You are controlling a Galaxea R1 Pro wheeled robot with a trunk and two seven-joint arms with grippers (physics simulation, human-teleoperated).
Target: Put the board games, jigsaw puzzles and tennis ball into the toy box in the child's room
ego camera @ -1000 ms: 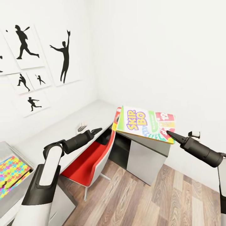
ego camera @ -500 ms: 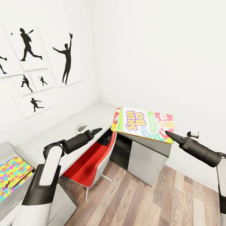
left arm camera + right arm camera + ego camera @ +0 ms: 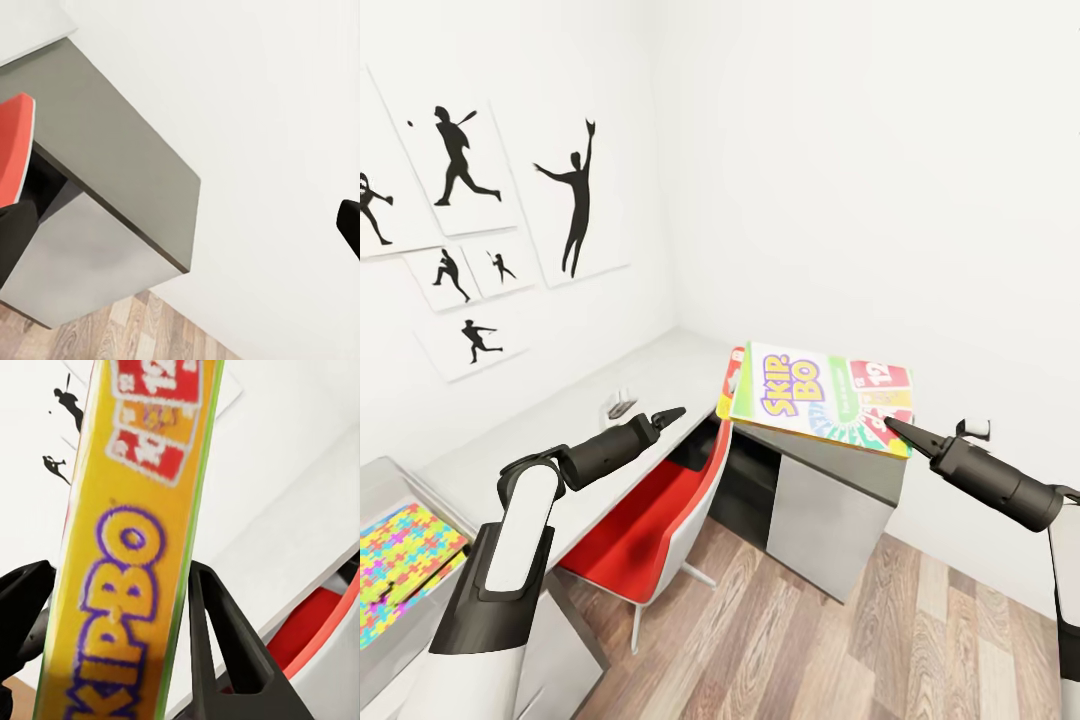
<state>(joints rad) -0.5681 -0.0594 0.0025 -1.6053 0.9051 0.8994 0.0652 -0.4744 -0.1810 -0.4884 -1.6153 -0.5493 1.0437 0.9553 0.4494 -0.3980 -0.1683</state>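
My right gripper (image 3: 892, 426) is shut on the corner of a Skip-Bo board game (image 3: 815, 398), a flat yellow, green and red box held in the air above the desk's end. In the right wrist view the box edge (image 3: 131, 547) stands between the two black fingers (image 3: 217, 645). My left gripper (image 3: 668, 413) hovers over the desk edge, open and holding nothing; its fingers (image 3: 15, 232) sit far apart in the left wrist view. A colourful jigsaw puzzle (image 3: 400, 560) lies at the lower left inside a grey-walled container (image 3: 385, 478).
A long grey desk (image 3: 560, 420) runs along the left wall into the corner, with a small object (image 3: 622, 405) on it. A red chair (image 3: 650, 500) is tucked under it, beside a grey cabinet (image 3: 825, 515). Wood floor (image 3: 840, 650) lies open below.
The whole view has turned slightly left, so the wall pictures and desk shift right in the picture. Both arms keep their pose, and the board game stays in the right gripper.
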